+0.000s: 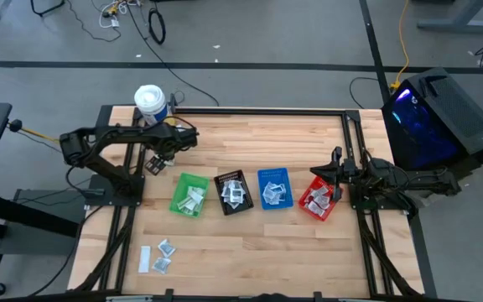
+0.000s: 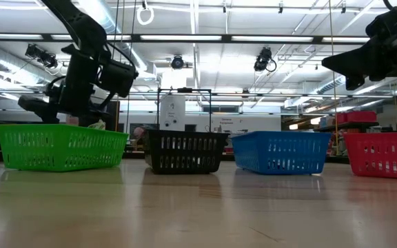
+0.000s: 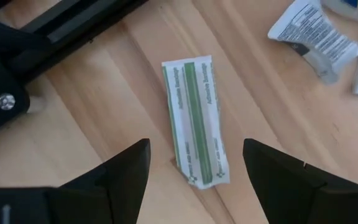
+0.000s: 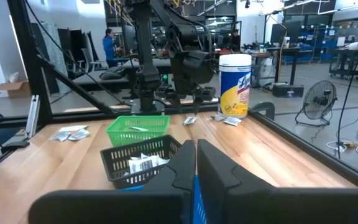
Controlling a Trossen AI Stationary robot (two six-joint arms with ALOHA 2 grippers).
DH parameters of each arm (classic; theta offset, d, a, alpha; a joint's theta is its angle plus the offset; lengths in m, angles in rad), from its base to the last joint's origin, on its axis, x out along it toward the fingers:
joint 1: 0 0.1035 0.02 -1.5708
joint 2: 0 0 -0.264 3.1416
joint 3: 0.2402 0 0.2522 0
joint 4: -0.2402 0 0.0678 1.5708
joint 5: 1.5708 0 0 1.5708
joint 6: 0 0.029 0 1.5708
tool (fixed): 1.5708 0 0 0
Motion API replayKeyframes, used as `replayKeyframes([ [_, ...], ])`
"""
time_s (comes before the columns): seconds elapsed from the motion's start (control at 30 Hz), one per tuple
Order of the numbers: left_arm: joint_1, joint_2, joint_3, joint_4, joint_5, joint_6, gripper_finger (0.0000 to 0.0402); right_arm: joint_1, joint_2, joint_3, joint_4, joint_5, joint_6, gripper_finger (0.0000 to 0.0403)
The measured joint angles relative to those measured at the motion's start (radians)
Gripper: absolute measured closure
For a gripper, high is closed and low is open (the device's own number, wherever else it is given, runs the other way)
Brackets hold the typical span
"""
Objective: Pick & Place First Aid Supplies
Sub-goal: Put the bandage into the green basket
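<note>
Above the table point(image 1: 309, 243), near its far left corner, the left claw point(image 3: 194, 163) hangs wide over 1 green-striped strip packet point(image 3: 195, 121), fingers on both sides, ready to pinch it. The right claw point(image 4: 196, 163) waits pressed together over the red bin point(image 1: 319, 201).

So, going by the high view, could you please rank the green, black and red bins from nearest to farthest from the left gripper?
The left gripper hovers open at the table's far left, near the white tub.
1. Green bin: nearest, leftmost in the row.
2. Black bin: next, just right of the green one.
3. Red bin: farthest, at the row's right end, beside the right gripper.
</note>
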Motion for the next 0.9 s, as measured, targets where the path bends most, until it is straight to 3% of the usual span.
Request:
replayKeyframes([
  [0.57,0.009,0.068,-0.014,0.054,0.025,0.044,0.0138,0.000,0.000,0.000,0.002,0.000,0.000,0.0380],
  [0.7,0.009,0.068,-0.053,0.086,0.085,0.032,0.0138,0.000,0.000,0.000,0.002,0.000,0.000,0.0380],
  [0.9,0.009,0.067,-0.063,0.090,0.090,0.034,0.0138,0.000,0.000,0.000,0.001,0.000,0.000,0.0380],
])
